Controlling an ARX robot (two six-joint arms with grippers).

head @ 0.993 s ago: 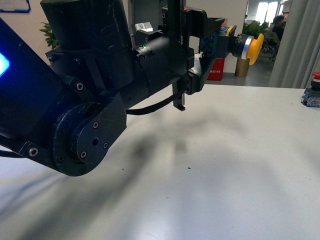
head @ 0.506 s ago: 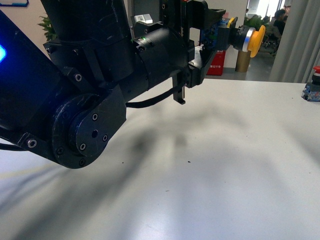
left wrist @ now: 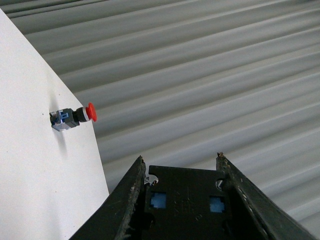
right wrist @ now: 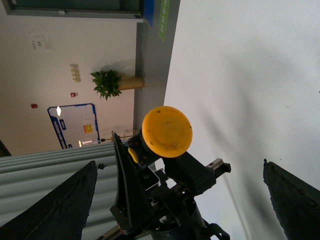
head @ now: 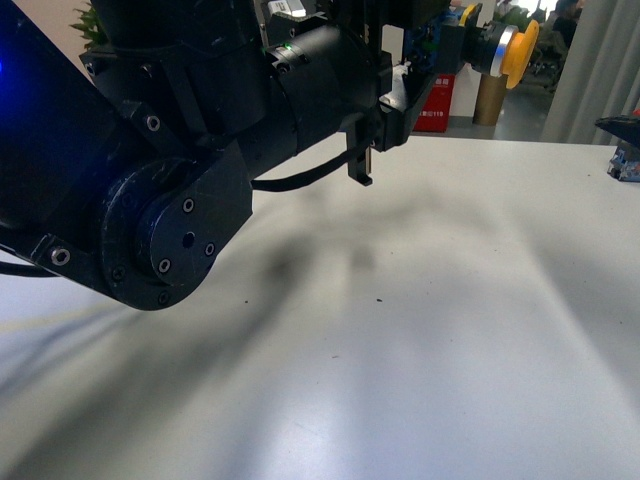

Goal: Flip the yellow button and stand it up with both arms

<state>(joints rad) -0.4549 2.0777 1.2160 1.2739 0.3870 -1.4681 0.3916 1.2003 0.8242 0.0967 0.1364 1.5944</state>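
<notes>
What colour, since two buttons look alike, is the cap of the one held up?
Yellow. The button shows its cap best in the right wrist view.

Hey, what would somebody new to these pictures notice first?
A big black left arm fills the left of the front view. It holds the yellow button in the air at the top right, cap pointing right. A small red-capped button stands near the right edge of the white table.

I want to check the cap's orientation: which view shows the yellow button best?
The right wrist view: the yellow button faces it, with the cap fully visible. The front view catches it side-on at the frame's top edge. The left wrist view does not show its cap.
</notes>
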